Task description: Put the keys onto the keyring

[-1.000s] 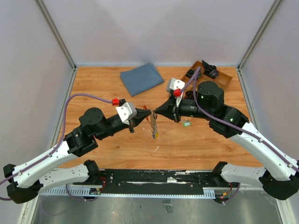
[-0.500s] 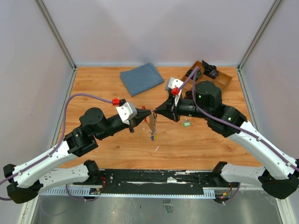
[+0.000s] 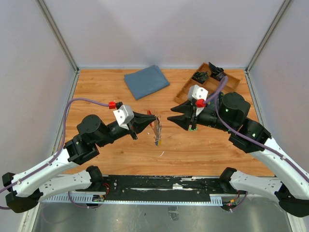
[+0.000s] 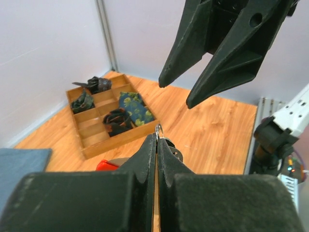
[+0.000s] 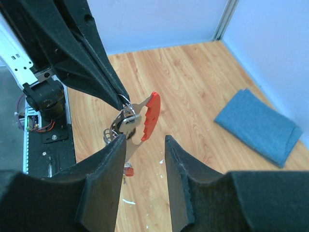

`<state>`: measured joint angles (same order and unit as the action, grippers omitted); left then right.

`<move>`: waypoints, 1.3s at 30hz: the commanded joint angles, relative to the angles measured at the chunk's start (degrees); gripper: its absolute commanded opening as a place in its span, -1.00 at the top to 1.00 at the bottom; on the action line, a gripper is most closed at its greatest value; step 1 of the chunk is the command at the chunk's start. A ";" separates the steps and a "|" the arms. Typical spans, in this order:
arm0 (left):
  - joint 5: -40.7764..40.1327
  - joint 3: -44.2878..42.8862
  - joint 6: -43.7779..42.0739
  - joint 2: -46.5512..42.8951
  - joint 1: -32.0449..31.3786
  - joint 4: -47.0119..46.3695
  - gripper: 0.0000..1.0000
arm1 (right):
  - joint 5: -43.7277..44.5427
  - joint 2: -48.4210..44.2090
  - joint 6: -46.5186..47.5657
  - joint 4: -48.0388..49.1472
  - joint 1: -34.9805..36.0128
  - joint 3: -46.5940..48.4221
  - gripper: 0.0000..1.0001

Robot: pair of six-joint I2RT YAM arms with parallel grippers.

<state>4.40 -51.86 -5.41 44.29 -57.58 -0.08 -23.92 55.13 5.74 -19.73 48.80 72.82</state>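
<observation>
While top view blurs them, right wrist shows keys (image 5: 126, 119), red keyring (image 5: 150, 113)

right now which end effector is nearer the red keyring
Left. The left end effector is shut on the small silver ring that the red keyring hangs from. The right end effector is open, apart from it on the robot's right.

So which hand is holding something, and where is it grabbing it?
The left hand pinches the small metal loop at the top of the bunch; the red keyring is beside it, and the keys dangle below. The right hand is open, holding nothing.
</observation>
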 commanded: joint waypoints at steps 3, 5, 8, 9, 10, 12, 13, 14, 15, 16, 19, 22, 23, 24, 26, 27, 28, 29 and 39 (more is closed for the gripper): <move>3.42 2.17 8.13 -2.71 -0.34 -8.79 0.99 | -3.85 -6.14 4.02 12.80 0.46 -7.09 0.22; 4.35 2.93 10.01 -3.40 -0.29 -10.30 0.99 | -5.45 -7.09 4.18 15.89 0.44 -8.28 0.24; 5.63 3.87 12.32 -4.47 -0.31 -12.29 0.99 | -9.04 -7.65 4.18 20.29 0.42 -9.81 0.26; 6.02 4.01 12.88 -4.74 -0.26 -12.65 0.99 | -10.51 -7.73 4.03 21.64 0.42 -10.27 0.27; 6.53 4.10 13.36 -4.96 -0.33 -12.93 0.99 | -11.68 -7.80 3.71 23.20 0.42 -10.70 0.27; 7.40 4.13 14.02 -5.33 -0.27 -13.31 0.99 | -14.55 -7.70 2.73 25.96 0.43 -11.51 0.28; 8.01 4.11 14.23 -5.50 -0.33 -13.43 0.99 | -15.35 -7.57 2.33 27.19 0.42 -11.75 0.29; 8.30 4.13 14.35 -5.59 -0.26 -13.50 0.99 | -15.92 -7.40 1.73 28.11 0.49 -11.97 0.30; 9.18 3.98 14.41 -5.54 -0.33 -13.58 0.99 | -16.30 -7.10 1.32 28.72 0.51 -12.08 0.31; 9.91 3.89 14.45 -5.50 -0.31 -13.67 0.99 | -16.66 -6.80 0.90 28.97 0.51 -12.04 0.33; 11.67 3.46 14.63 -5.21 -0.27 -13.89 0.99 | -17.86 -5.81 -0.34 28.60 0.51 -11.41 0.34; 12.27 3.12 14.92 -5.10 -0.31 -13.82 0.99 | -18.42 -5.36 -1.10 27.57 0.72 -10.92 0.36; 12.28 3.02 14.90 -5.02 -0.29 -13.69 0.99 | -18.58 -5.26 -1.22 26.96 0.71 -10.66 0.37; 12.37 2.99 14.90 -5.05 -0.27 -13.64 0.99 | -18.76 -5.22 -1.27 26.40 0.77 -10.31 0.38; 12.41 2.91 14.90 -5.01 -0.32 -13.62 0.99 | -19.31 -5.13 -1.34 25.16 0.91 -10.08 0.40; 12.53 2.84 14.90 -5.01 -0.29 -13.68 0.99 | -19.54 -5.08 -1.34 24.75 0.99 -9.94 0.40; 12.86 2.75 14.90 -4.93 -0.32 -13.68 0.99 | -19.65 -5.00 -1.34 24.40 1.05 -9.94 0.40; 13.14 2.68 14.86 -4.80 -0.28 -13.84 0.99 | -19.75 -4.89 -1.30 24.08 1.12 -9.83 0.38; 15.31 1.81 14.42 -3.43 -0.33 -14.11 0.99 | -22.11 -4.12 -1.78 23.50 1.96 -9.27 0.37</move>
<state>18.26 -47.83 9.26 40.97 -57.58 -10.44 -43.88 51.22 4.71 3.84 49.74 61.54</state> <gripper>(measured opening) 0.017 0.320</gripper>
